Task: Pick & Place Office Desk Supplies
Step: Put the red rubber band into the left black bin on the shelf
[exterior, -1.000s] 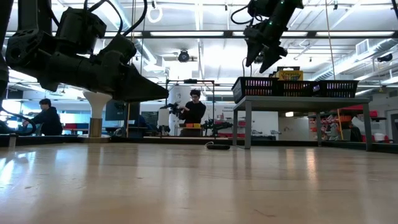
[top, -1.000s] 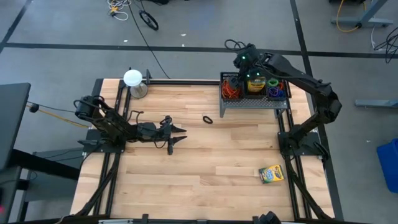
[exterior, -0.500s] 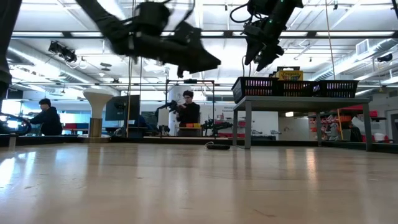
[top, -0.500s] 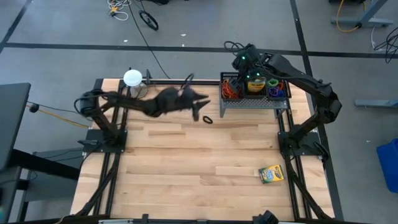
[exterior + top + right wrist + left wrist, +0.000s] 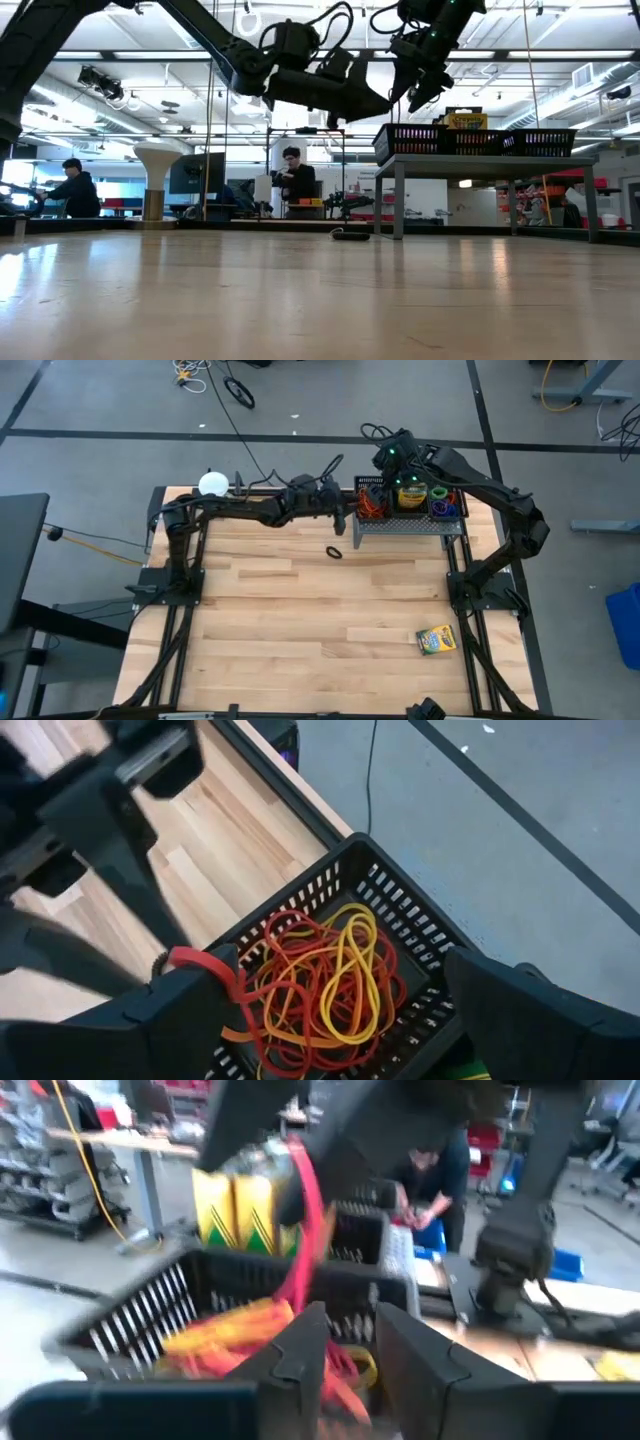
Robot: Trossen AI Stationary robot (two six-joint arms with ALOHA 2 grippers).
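Note:
My left gripper (image 5: 345,520) reaches level across the table's far side to the left corner of the black mesh rack (image 5: 405,525). Its fingers (image 5: 300,1355) stand close together, a red rubber band (image 5: 305,1210) at their tips. My right gripper (image 5: 360,1020) hangs open above the rack's left compartment, which holds a heap of orange, red and yellow bands (image 5: 320,980). A crayon box (image 5: 412,493) stands in the middle compartment. Another crayon box (image 5: 436,639) lies flat on the table near the right edge. A black band (image 5: 334,551) lies flat before the rack. The red rubber band hangs from a finger of my right gripper, and my left gripper is only reaching for it. The fingers come level from the table's left. The loop (image 5: 205,965) hangs past the tips, clear of the table, at the rack's left corner.
A white round-topped object (image 5: 213,485) stands at the far left corner. Purple and blue bands (image 5: 445,507) fill the rack's right compartment. The rack stands on legs above the far right of the table. Bare wood lies in the middle and near parts.
My left gripper has risen from low over the table's left middle and swung toward the far right, its arm stretching out until the fingers reach the rack's left corner.

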